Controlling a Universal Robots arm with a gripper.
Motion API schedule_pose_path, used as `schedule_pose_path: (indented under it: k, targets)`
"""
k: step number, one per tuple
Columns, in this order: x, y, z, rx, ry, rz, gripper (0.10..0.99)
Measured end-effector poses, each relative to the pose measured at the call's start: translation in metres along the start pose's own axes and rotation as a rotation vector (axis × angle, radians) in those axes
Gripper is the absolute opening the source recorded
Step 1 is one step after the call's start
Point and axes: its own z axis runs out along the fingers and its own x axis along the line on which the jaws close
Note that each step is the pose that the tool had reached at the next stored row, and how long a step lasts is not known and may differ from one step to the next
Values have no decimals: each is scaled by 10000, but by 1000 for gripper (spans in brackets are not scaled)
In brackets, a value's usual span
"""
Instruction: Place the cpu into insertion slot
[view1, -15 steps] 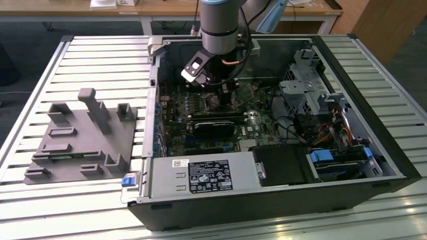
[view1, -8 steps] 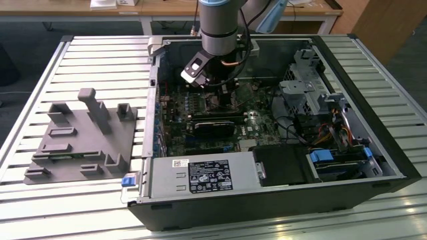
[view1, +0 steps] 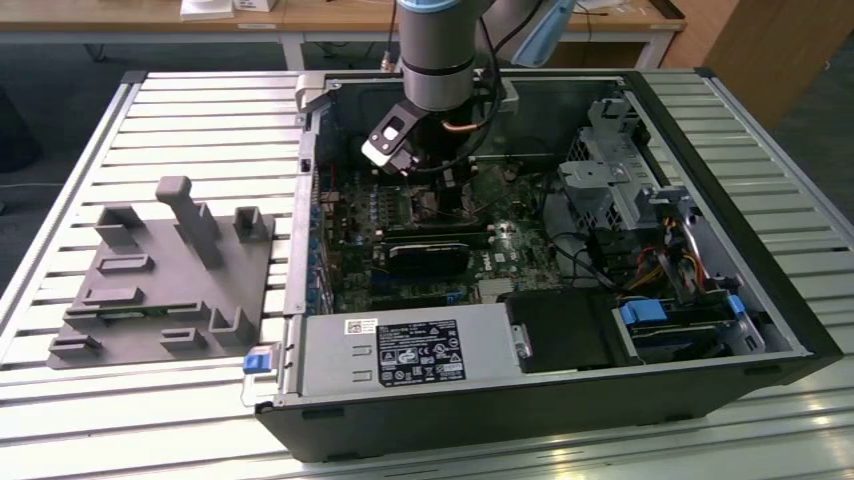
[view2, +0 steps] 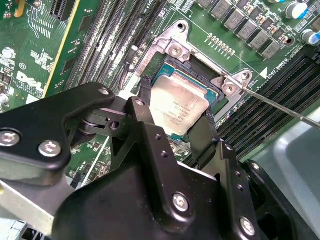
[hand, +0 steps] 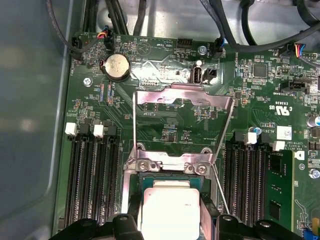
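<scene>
Here the gripper (view2: 176, 100) reaches down into the open computer case (view1: 747, 330) standing on the slatted bench (view1: 200, 110), over the circuit board (hand: 270, 90) toward the case's far edge in the exterior view. Its two black fingers (view2: 204, 132) are drawn in against opposite edges of the chip (view2: 179, 112), gripping it. The chip, silvery face up, lies within the dark frame of the socket (view2: 200, 64); whether it is fully seated or just above the contacts I cannot tell. The socket's metal cover plate (hand: 165, 96) stands flipped open, and a thin wire lever (view2: 280, 107) angles away from it. Long black memory slots (hand: 92, 185) flank the socket on both sides. A grey holder block (view1: 160, 280) lies on the bench toward the exterior view's left, apart from the case.
</scene>
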Motion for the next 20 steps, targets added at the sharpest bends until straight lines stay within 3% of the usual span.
schedule_pose_path:
  k: [8,9,20]
  targets:
    - [1,0,3,-4,6,1,553]
    - [1,-1,3,-2,3,0,616]
    - [32,-7,13,0,-1,16,616]
